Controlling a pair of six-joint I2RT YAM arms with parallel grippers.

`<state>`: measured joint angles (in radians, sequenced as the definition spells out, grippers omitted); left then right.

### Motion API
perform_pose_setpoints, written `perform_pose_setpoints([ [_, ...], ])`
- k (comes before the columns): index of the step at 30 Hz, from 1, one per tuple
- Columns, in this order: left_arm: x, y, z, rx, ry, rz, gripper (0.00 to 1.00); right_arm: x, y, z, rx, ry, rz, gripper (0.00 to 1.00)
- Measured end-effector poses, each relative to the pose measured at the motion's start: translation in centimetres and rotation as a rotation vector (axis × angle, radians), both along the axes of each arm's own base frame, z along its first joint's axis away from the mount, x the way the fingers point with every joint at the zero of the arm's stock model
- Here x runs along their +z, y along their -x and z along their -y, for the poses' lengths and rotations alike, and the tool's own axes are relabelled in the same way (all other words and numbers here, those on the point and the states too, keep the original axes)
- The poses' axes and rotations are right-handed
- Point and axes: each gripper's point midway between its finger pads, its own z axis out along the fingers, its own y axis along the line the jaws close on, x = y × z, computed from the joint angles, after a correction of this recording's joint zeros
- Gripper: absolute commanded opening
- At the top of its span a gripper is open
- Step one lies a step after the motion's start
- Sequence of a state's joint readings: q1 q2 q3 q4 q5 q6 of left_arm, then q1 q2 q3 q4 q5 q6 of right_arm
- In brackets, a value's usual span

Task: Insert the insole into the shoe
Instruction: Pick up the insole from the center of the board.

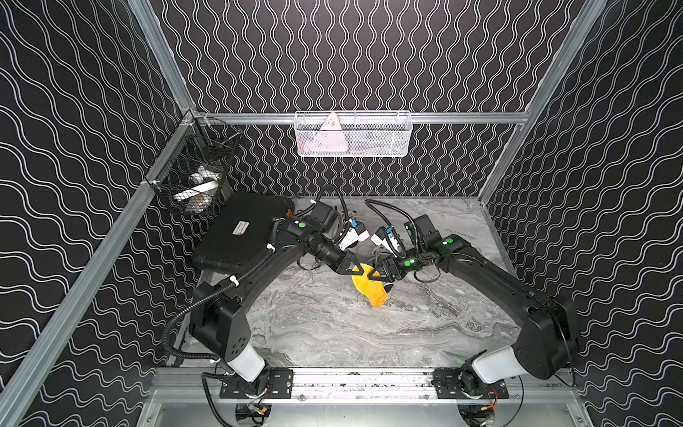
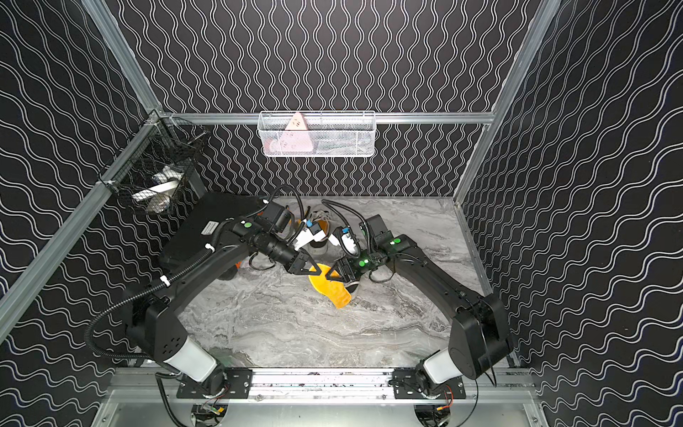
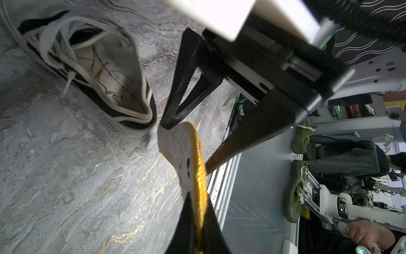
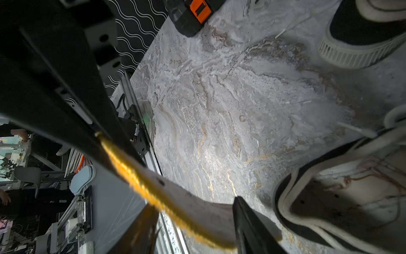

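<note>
Mid-handover, I judge: my left tool (image 1: 356, 273) pinches the yellow foam insole (image 1: 370, 291) above the grey marbled desk (image 1: 332, 325), my right tool (image 1: 373, 274) straddling it, jaws apart. Next, angle it into the black white-laced sneaker (image 3: 123, 88).

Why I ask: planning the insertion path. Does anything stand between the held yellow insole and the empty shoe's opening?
Only the right gripper: its open jaws straddle the insole, and one finger sits on the side facing the shoe. Past it, only bare tabletop separates them, and the shoe's mouth looks open.
</note>
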<state>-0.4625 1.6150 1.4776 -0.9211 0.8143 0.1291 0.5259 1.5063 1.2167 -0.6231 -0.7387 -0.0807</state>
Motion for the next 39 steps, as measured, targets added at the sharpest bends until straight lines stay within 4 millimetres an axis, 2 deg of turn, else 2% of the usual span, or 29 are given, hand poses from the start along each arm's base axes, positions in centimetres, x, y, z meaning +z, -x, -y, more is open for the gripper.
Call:
perform_pose_setpoints([
  [4,-0.2,-0.6,-0.3,0.039,-0.021,0.005,0.00,0.3,-0.5,-1.0,0.002,0.001,0.032,0.42],
  [8,-0.4,-1.3,-0.6,0.099,-0.035,-0.013,0.00,0.2,0.3,-1.4,0.013,0.014,0.075,0.40],
  [11,-0.7,-1.8,-1.0,0.140,-0.053,-0.027,0.00,0.3,1.0,-1.7,0.013,0.021,0.125,0.42],
  [15,-1.0,-2.7,-1.8,0.200,-0.058,-0.058,0.00,0.7,1.8,-2.3,0.000,0.040,0.216,0.49],
  [25,-2.0,-3.0,-2.6,0.279,-0.064,-0.148,0.00,-3.4,1.0,-2.7,-0.109,0.203,0.393,0.60],
  [33,-2.3,-3.6,-3.7,0.378,-0.052,-0.231,0.00,-4.2,1.0,-4.0,-0.119,0.166,0.496,0.69],
  [39,-2.4,-3.6,-3.8,0.416,-0.040,-0.269,0.00,-5.2,1.2,-5.5,-0.121,0.139,0.517,0.70],
])
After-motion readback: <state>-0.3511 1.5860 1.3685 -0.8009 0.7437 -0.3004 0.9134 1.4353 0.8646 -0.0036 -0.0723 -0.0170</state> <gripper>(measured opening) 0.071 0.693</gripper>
